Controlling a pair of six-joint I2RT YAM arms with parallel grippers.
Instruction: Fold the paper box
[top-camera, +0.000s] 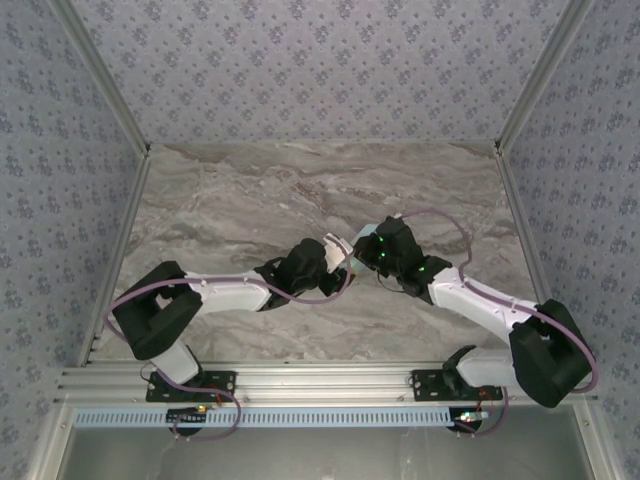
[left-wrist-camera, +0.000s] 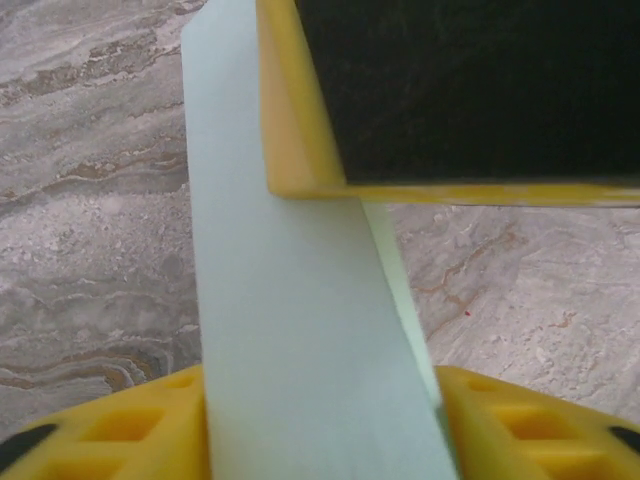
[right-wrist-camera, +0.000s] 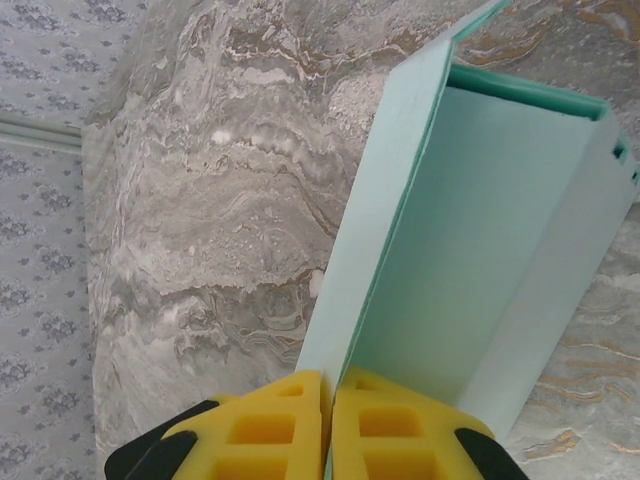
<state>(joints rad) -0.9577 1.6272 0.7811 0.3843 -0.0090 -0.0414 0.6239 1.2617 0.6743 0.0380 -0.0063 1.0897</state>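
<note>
Paper box: thin mint card | right pincer pinches wall | left pincer straddles, grip unclear

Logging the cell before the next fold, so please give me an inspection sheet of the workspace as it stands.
Surface: marble-pattern table.
Job's things: paper box, mint card, partly formed with walls raised, between the two grippers.
Clutter: nothing seen.
Grippers: right gripper pinched shut on a box wall; left gripper straddles a box panel, grip unclear.
Cables: purple cables run along both arms.
Surroundings: patterned walls; aluminium rail at the near edge.
</note>
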